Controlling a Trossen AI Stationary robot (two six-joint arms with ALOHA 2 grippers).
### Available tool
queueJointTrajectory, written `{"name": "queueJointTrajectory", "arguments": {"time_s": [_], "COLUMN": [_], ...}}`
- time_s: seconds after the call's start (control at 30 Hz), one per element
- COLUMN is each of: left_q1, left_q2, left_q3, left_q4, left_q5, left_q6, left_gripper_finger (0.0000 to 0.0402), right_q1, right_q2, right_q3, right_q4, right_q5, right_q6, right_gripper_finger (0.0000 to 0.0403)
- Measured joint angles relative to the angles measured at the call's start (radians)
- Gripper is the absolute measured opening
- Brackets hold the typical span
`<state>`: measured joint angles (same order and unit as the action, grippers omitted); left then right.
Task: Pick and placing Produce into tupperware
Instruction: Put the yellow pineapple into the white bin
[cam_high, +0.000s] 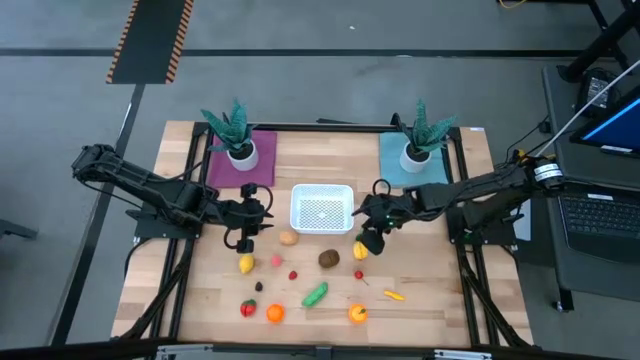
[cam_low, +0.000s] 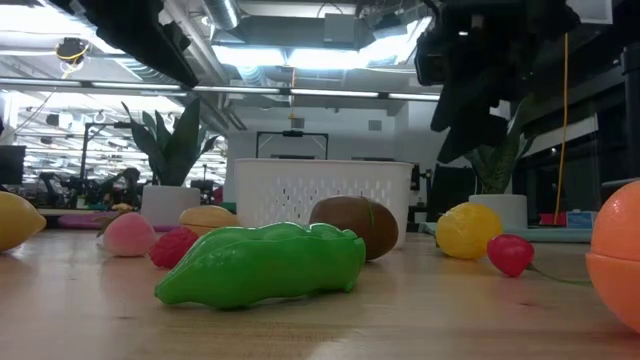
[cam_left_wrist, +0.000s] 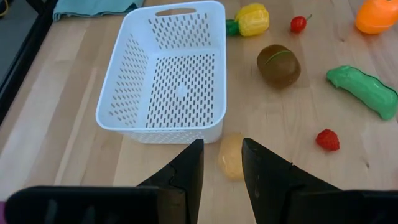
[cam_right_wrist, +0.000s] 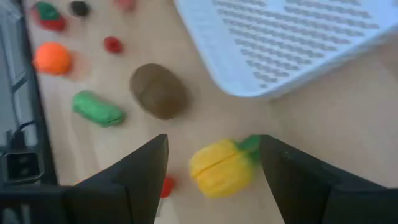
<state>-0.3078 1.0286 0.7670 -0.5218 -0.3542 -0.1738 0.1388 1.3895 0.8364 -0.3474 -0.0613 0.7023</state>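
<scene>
The white tupperware sits empty on the wooden tabletop between the two hands, with all the produce lying outside it. The left hand hovers just off the tupperware's near-left corner, fingers slightly parted and holding nothing; a tan piece lies on the tabletop directly below the gap between them. The right hand hovers beside the tupperware's other front corner, fingers spread wide and empty, with a yellow pepper lying between and beneath them, not gripped. Just beyond that hand lies a brown kiwi, and farther off the green pod, an orange fruit and a small red piece
</scene>
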Motion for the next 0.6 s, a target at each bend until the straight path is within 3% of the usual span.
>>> {"name": "queueJointTrajectory", "arguments": {"time_s": [0.27,0.47,0.6], "left_q1": [0.0,0.0,0.0], "left_q2": [0.0,0.0,0.0], "left_q3": [0.0,0.0,0.0], "left_q4": [-0.011,-0.017,-0.017], "left_q5": [0.0,0.0,0.0], "left_q6": [0.0,0.0,0.0], "left_gripper_finger": [0.0102,0.0102,0.0102], "right_q1": [0.106,0.217,0.261], "right_q2": [0.0,0.025,0.085], "right_q3": [0.01,0.115,0.201], "right_q4": [-0.082,-0.265,-0.363], "right_q5": [0.218,0.411,0.451], "right_q6": [0.132,0.263,0.335], "right_gripper_finger": [0.0253,0.0253,0.0253]}}
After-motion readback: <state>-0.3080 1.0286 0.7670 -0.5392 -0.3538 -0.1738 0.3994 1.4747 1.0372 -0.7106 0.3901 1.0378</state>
